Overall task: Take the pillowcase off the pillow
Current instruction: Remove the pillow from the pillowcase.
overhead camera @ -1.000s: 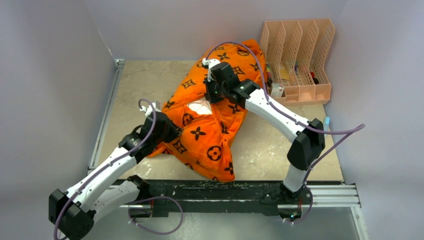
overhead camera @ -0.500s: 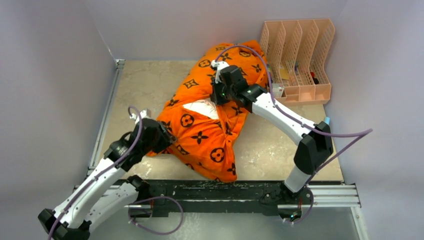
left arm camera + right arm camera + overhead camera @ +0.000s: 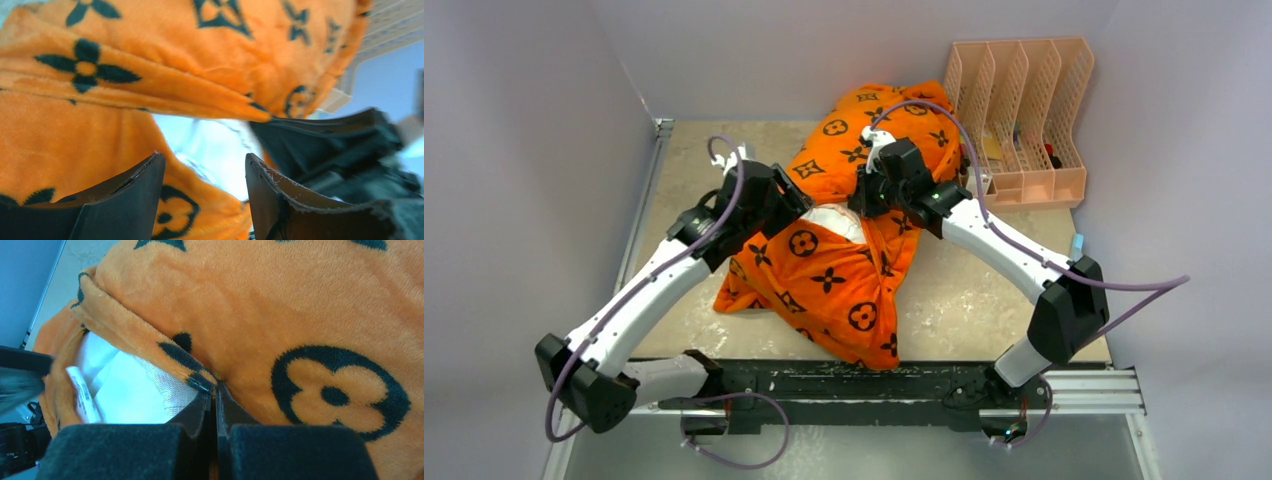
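Pillowcase (image 3: 844, 285): hem clamped by right end effector (image 3: 215, 394), opening thereby held agape. Left end effector (image 3: 205, 162): parted, empty, directed at exposed pillow (image 3: 215, 145), likely for extraction.

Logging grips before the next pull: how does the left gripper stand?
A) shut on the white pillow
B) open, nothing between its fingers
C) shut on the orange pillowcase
B: the left gripper has its fingers apart, with the pillowcase and pillow showing beyond the bare gap.
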You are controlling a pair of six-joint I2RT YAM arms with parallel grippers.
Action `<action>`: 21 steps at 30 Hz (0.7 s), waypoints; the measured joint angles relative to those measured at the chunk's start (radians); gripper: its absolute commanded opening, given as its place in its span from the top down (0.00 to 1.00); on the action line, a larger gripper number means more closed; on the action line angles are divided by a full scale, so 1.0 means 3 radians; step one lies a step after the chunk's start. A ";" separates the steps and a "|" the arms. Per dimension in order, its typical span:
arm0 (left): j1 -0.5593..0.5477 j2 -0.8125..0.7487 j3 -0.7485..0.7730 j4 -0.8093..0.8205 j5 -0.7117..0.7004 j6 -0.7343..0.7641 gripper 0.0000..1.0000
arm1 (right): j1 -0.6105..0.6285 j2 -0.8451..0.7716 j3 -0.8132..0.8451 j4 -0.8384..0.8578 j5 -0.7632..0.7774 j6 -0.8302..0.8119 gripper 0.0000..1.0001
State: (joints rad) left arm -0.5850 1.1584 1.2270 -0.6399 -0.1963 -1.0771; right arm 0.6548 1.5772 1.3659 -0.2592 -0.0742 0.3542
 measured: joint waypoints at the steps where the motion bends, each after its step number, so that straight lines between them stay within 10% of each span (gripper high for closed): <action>1: -0.0003 0.0069 -0.0041 0.0003 0.0008 -0.0037 0.38 | 0.0000 -0.0001 0.0000 0.0000 0.0000 0.0013 1.00; 12: -0.0336 0.0459 0.0080 -0.0453 -0.0385 -0.0116 0.42 | -0.0001 -0.0009 0.0000 -0.0011 0.0010 0.0056 1.00; 18: -0.0645 0.0696 0.0151 -0.0726 -0.0721 -0.0042 0.94 | 0.0081 -0.0009 0.0111 -0.0206 0.0315 0.0009 1.00; 21: -0.0788 0.0645 0.0118 -0.0814 -0.0819 -0.0019 1.00 | 0.0130 0.0003 0.0223 -0.0374 0.0609 -0.0018 1.00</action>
State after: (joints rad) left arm -0.8215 1.3518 1.2625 -0.8841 -0.4419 -1.0828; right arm 0.6937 1.5780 1.4326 -0.3714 0.1085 0.3489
